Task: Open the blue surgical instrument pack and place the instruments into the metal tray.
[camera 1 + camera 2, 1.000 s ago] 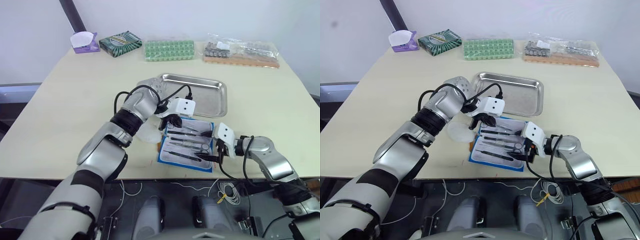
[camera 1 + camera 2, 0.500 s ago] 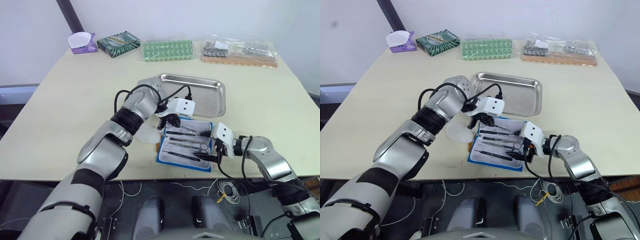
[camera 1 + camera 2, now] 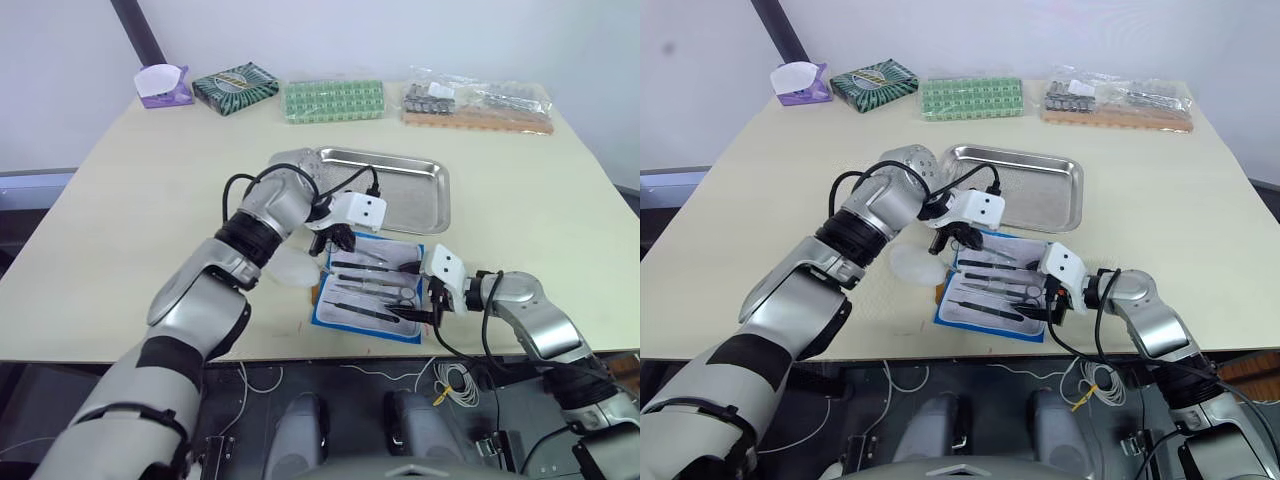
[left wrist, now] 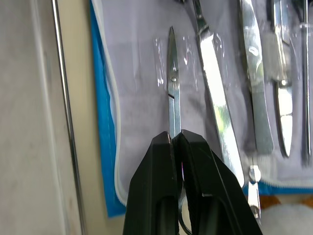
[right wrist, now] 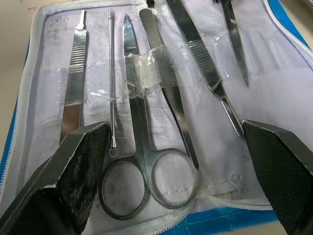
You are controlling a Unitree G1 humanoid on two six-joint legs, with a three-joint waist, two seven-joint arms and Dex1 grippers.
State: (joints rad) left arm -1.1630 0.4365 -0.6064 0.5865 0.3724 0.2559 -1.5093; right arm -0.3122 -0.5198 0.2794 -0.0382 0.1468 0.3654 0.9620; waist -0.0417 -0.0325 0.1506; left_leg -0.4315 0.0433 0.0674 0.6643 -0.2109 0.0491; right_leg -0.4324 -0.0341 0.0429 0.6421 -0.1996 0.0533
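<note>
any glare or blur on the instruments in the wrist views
Left wrist view: bright glare streaks on the tweezers; the black fingers near the lens look soft. Right wrist view: the scissors are sharp, with glints on the clear plastic strip.

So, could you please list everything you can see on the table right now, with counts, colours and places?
Blue surgical instrument pack: one, blue border, whitish lining, lying open near the table's front edge.
Instruments: several, silver, lying in the open pack; small scissors pinched by the left gripper.
Metal tray: one, shiny steel, just behind the pack.
Green grid-patterned pack: one, far edge, middle.
Dark green patterned box: one, far left.
Purple holder: one, with a white insert, far left corner.
Bagged metal parts: one clear bag, far right.
Table: one, pale beige.
Left gripper: black fingers shut on the scissors.
Right gripper: black fingers open over the pack's right end.
</note>
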